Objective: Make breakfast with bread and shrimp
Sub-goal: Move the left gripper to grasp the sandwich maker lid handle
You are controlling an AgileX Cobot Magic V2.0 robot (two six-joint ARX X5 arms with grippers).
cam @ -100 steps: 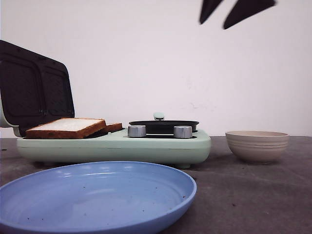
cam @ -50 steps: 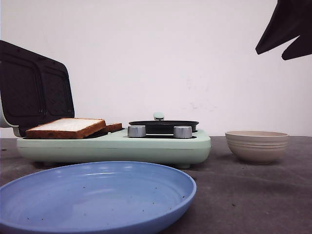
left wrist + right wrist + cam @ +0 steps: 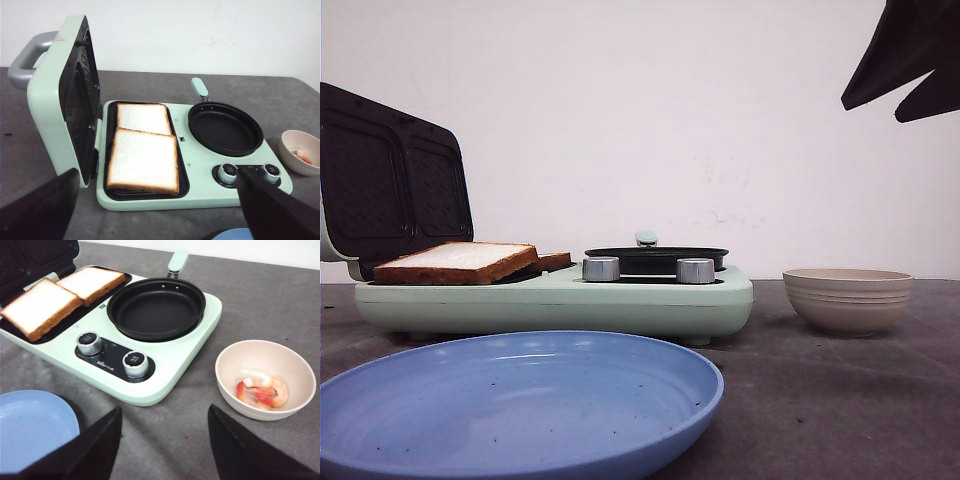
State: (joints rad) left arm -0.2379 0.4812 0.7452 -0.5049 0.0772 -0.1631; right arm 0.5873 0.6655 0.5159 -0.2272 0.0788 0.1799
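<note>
Two bread slices lie side by side on the left tray of the mint-green breakfast maker (image 3: 650,305): the near slice (image 3: 455,261) (image 3: 144,160) (image 3: 40,307) and the far slice (image 3: 552,261) (image 3: 143,118) (image 3: 92,282). The shrimp (image 3: 262,390) (image 3: 302,156) lie in the beige ribbed bowl (image 3: 847,300) (image 3: 252,413), right of the maker. My right gripper (image 3: 870,112) (image 3: 165,410) is open and empty, high above the bowl. My left gripper (image 3: 157,172) is open and empty, in front of the bread tray; it is out of the front view.
The maker's dark-lined lid (image 3: 390,185) (image 3: 50,105) stands open at the left. A black round pan (image 3: 655,257) (image 3: 225,129) (image 3: 156,309) sits on its right half, behind two silver knobs (image 3: 601,268). An empty blue plate (image 3: 520,410) (image 3: 30,430) lies in front.
My right gripper moved from the top centre to the top right of the front view, then stayed almost still. Nothing on the table moved.
</note>
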